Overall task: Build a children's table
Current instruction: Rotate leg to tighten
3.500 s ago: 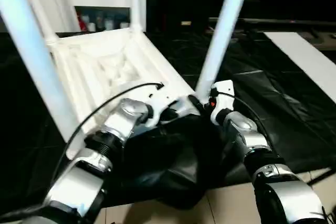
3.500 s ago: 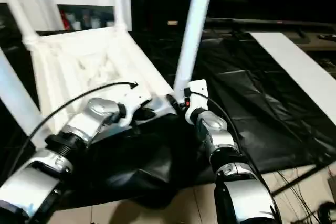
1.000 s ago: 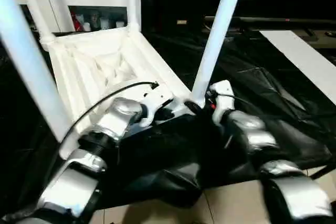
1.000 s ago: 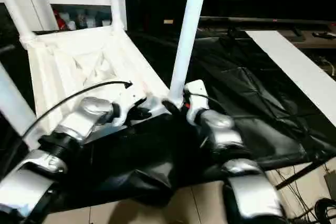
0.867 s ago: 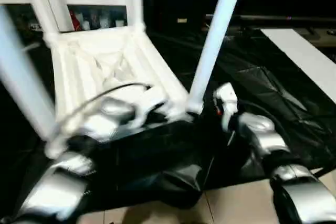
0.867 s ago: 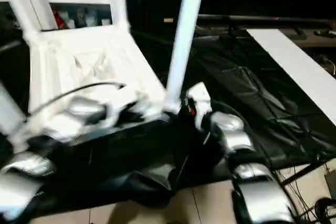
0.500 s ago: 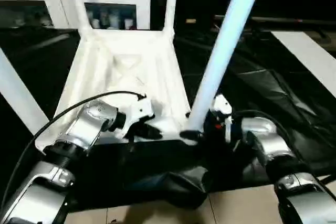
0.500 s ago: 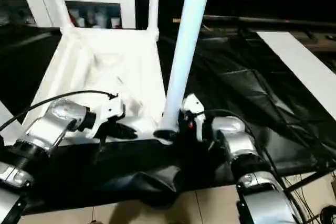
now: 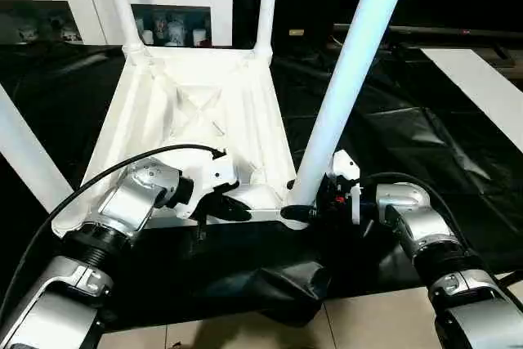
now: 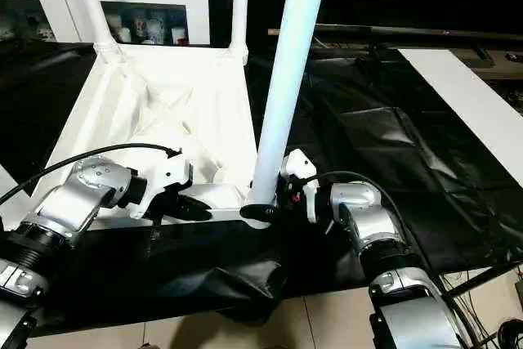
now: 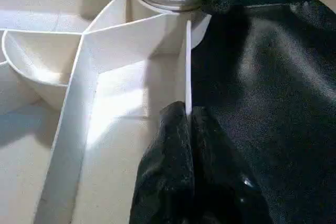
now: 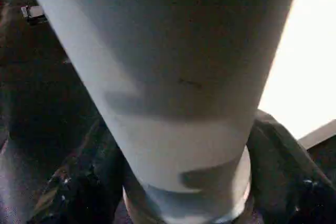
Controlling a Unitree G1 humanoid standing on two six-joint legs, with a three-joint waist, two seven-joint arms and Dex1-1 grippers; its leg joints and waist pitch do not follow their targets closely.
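The upturned table top [image 9: 196, 120] lies on the black sheet [image 9: 425, 136], legs up. At its near edge, the left gripper [image 11: 186, 124] pinches the rim closed. Beside it, the right gripper [image 12: 181, 182] clasps the near-right leg [image 9: 343, 87] at its base.

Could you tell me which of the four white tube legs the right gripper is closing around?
The near-right white tapered tube leg, standing in the upturned white plastic table top's corner socket; the right gripper straddles its base.
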